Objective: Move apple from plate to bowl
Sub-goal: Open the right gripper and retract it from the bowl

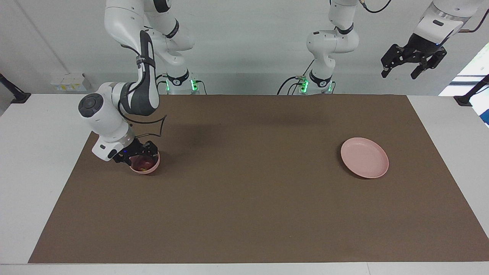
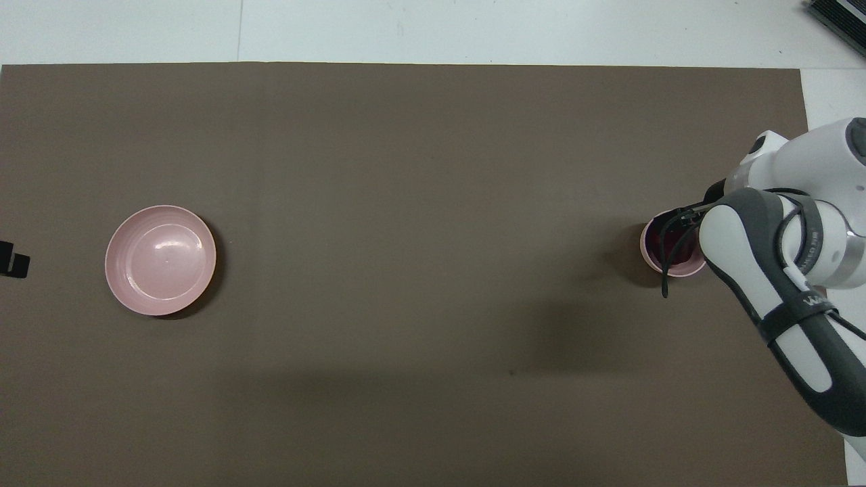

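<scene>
The dark red apple [image 1: 141,163] with its yellowish patch lies inside the small pink bowl [image 1: 151,169] at the right arm's end of the mat. My right gripper [image 1: 139,154] is down at the bowl's mouth, directly over the apple. In the overhead view the arm covers most of the bowl [image 2: 647,255], and only part of the apple [image 2: 666,245] shows. The flat pink plate [image 1: 365,157] sits bare at the left arm's end, also seen in the overhead view [image 2: 160,260]. My left gripper [image 1: 412,64] waits open, high in the air past that end of the mat.
A brown mat [image 1: 244,214] covers most of the white table [image 1: 34,152]. The right arm's elbow and forearm [image 2: 791,291] hang over the mat's edge beside the bowl.
</scene>
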Controlling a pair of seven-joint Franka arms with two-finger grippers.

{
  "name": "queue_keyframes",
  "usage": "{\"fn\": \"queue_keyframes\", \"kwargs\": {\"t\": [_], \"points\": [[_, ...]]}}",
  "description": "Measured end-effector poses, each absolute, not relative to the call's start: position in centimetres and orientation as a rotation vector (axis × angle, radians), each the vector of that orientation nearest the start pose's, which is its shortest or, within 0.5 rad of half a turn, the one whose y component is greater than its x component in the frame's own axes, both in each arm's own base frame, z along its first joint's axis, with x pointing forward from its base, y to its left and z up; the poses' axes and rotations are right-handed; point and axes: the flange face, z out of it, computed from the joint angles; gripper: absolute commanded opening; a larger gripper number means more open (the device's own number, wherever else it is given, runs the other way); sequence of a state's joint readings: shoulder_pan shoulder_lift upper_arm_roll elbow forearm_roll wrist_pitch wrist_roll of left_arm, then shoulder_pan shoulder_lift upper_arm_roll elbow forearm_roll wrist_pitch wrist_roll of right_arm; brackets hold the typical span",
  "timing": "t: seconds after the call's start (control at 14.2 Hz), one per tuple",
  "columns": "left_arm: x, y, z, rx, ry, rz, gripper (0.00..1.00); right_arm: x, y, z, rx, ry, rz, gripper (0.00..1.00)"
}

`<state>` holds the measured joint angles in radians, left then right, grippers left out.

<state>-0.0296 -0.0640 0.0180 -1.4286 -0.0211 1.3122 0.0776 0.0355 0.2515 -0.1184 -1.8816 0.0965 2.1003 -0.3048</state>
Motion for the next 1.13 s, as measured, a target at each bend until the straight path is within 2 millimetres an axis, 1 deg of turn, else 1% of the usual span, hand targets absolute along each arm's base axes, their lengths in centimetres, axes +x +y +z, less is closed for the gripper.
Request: {"fn": "queue_keyframes", "kwargs": {"t": [0.28,0.42,0.56,0.7,0.85,0.99,1.13], "points": [[50.3,-0.8,70.2,-3.16,0.149,0.082,1.0,59.8,-3.5,42.1,-3.069,-0.125,0.033,1.0],[50.3,-0.8,70.1,-3.16,0.147,0.084,1.0,58.8,-3.4,45.5,-3.061,-0.033,0.06,1.0],[50.3,-0.8,70.1,-3.16,0.148,0.088,1.0,57.7,-3.3,49.5,-3.07,0.061,0.062,1.0],[50.3,-1.0,70.1,-3.16,0.154,0.089,1.0,56.4,-3.0,52.9,-3.085,0.138,0.056,1.0],[50.7,-1.1,69.8,-3.159,0.157,0.095,1.0,55.1,-2.8,55.4,-3.082,0.179,0.059,1.0],[51.1,-1.0,69.6,-3.159,0.152,0.097,1.0,53.9,-2.9,57.6,-3.093,0.181,0.074,1.0],[51.2,-1.1,69.7,-3.159,0.156,0.093,1.0,52.9,-3.1,60.3,-3.115,0.179,0.064,1.0]]}}
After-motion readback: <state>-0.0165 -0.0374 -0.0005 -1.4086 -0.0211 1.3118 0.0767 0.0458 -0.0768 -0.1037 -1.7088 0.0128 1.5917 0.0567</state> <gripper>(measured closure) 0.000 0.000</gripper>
